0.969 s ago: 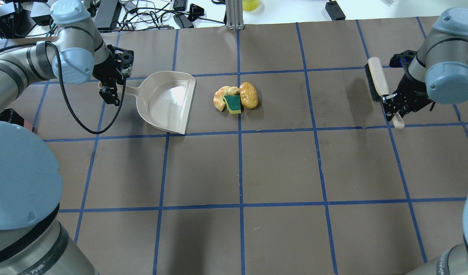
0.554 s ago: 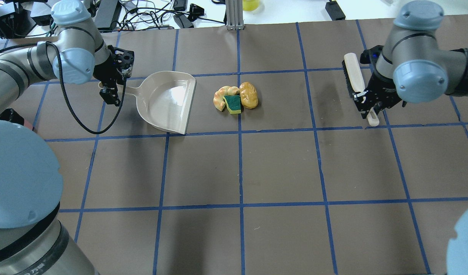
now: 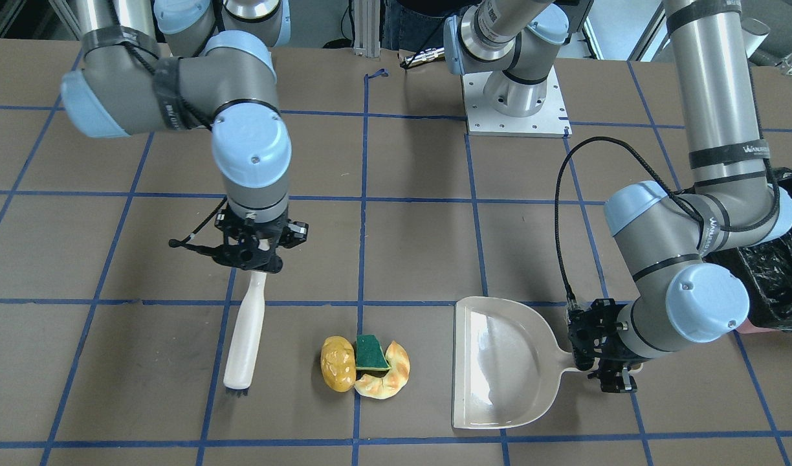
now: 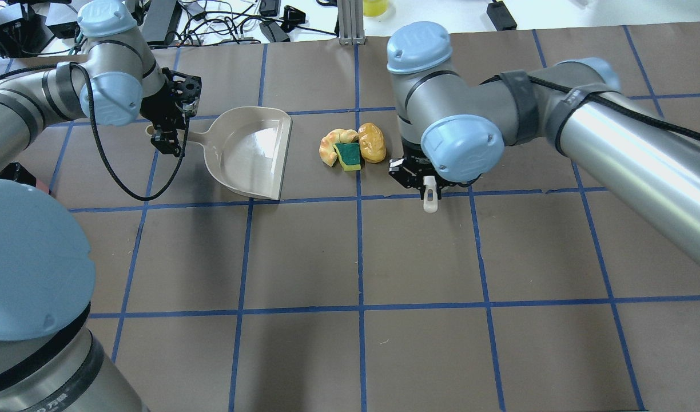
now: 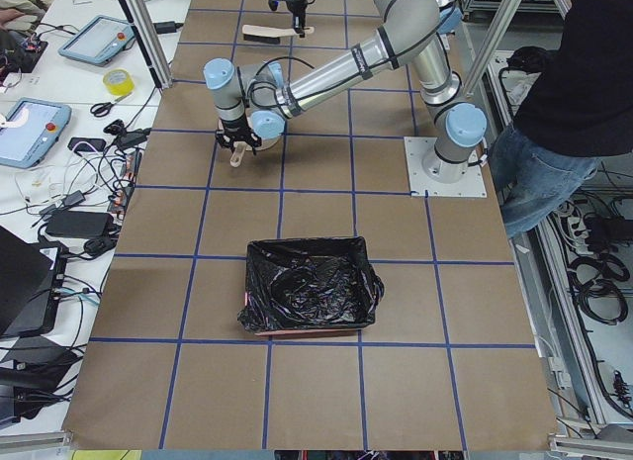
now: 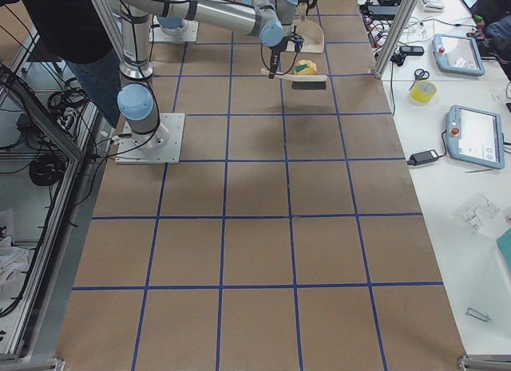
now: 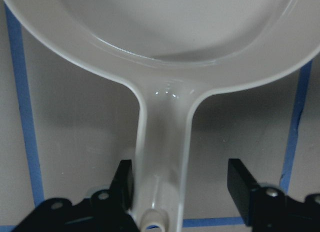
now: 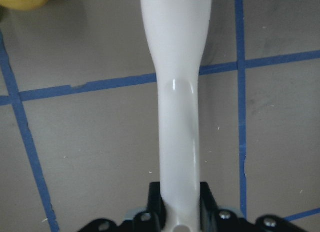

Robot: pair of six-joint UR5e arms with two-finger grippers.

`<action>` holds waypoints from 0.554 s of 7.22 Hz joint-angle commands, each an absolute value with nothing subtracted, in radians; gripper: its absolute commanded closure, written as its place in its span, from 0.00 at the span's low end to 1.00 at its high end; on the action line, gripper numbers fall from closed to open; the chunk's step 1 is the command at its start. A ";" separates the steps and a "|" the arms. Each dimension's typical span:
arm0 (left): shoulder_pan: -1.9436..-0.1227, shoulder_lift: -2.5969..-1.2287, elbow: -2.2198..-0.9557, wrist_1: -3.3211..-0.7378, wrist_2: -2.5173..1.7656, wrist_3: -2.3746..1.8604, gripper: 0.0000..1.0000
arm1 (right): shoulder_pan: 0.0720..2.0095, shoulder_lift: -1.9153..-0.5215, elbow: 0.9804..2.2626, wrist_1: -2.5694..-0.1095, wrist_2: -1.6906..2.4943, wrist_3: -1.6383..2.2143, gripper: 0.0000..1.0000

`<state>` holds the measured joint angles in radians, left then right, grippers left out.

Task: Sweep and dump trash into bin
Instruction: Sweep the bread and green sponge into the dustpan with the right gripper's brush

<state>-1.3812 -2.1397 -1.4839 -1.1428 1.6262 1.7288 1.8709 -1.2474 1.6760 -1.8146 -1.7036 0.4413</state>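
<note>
Swinging in from the table's right end, the right gripper (image 3: 252, 264) — clenched on the brush (image 3: 246, 333) — now stands beside the trash (image 4: 350, 150) near the far edge. Bristles should stay low, pushing straight to the dustpan (image 4: 250, 151), whose handle the left gripper (image 4: 167, 140) straddles unclenched. Only the left-end view shows the bin (image 5: 307, 244) whole.

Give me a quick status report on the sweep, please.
Left tool open around handle of dustpan. Right tool shut on brush. Trash unswept, between brush and dustpan. Nothing blocking between.
</note>
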 commanded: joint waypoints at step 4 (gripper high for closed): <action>-1.393 -2.134 -1.483 -1.143 1.626 1.726 1.00 | 1.953 -1.111 1.594 -1.813 -1.697 0.546 1.00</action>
<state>-1.3916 -2.1340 -1.4834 -1.1428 1.6261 1.7268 1.9436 -1.1373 1.6097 -1.8092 -1.7011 0.5353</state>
